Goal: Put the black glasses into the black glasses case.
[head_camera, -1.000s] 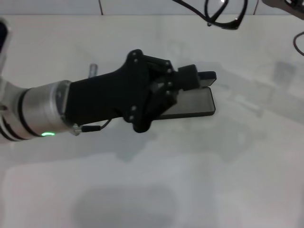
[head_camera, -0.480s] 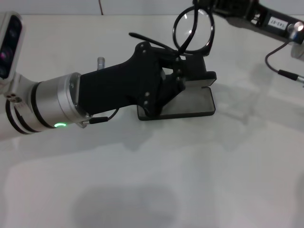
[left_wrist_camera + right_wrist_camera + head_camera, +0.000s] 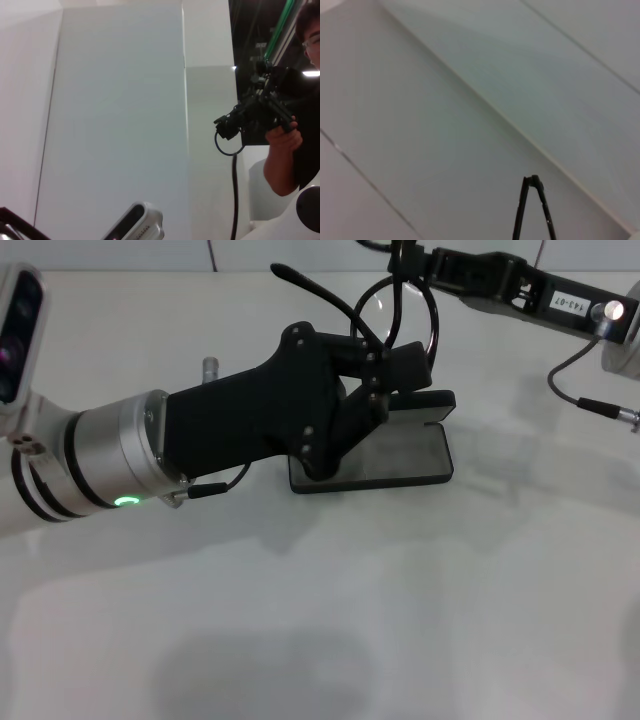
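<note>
Since half a second ago the black glasses (image 3: 398, 312) sit a bit lower and nearer, one temple arm now sticking up toward far left; the right arm has moved slightly nearer and to the left with them. Left arm barely shifted.

Left side: left gripper (image 3: 415, 380) reaches in from the left across the white table (image 3: 400, 600), its black body lying over the left part of the black glasses case (image 3: 400, 455). Its fingertips are high above the raised lid along the far edge of the case; they do not touch the lid, and whether the jaws are clamped is not clear from here. A green light glows on the silver wrist ring.

Centre: case lies open on the table, grey lining facing up, lid at the far side.

Right side: right gripper (image 3: 405, 260) comes in from the far right, closed on the glasses at the top of the frame. Glasses hang in the air above the far edge of the case, just behind the left gripper, lenses upright. Right wrist view shows only a thin black piece of the glasses (image 3: 532, 207) against the plain surface.
</note>
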Controlling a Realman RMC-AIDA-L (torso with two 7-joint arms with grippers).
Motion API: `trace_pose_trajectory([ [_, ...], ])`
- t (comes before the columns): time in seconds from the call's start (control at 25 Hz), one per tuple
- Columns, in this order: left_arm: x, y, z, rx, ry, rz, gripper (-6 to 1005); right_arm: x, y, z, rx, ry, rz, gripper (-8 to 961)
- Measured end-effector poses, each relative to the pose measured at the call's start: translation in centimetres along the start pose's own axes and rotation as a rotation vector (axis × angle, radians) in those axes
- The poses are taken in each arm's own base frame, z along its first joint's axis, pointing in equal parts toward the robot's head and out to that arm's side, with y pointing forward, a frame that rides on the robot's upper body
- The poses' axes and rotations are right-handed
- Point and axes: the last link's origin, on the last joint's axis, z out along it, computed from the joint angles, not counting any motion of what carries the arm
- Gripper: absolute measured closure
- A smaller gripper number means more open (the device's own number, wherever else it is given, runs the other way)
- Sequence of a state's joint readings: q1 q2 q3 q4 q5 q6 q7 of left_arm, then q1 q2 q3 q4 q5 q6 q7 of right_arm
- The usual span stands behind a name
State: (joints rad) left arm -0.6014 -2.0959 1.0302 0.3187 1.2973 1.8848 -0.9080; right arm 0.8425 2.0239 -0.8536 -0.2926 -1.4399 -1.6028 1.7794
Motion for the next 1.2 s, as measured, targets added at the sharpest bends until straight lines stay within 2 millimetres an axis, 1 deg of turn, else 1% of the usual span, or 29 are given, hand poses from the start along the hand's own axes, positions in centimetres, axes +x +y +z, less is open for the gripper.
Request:
trace_pose_trajectory([
  [0.64, -0.1, 0.0, 0.0, 0.002, -0.010, 0.000, 982, 0.3, 0.9, 0.5, -0.051, 0.107, -0.047, 886],
  [1.2, -0.4, -0.4, 0.7, -0.010, -0.029, 0.001, 982, 0.2, 1.5, 1.1, -0.085, 0.149, -0.070, 887],
])
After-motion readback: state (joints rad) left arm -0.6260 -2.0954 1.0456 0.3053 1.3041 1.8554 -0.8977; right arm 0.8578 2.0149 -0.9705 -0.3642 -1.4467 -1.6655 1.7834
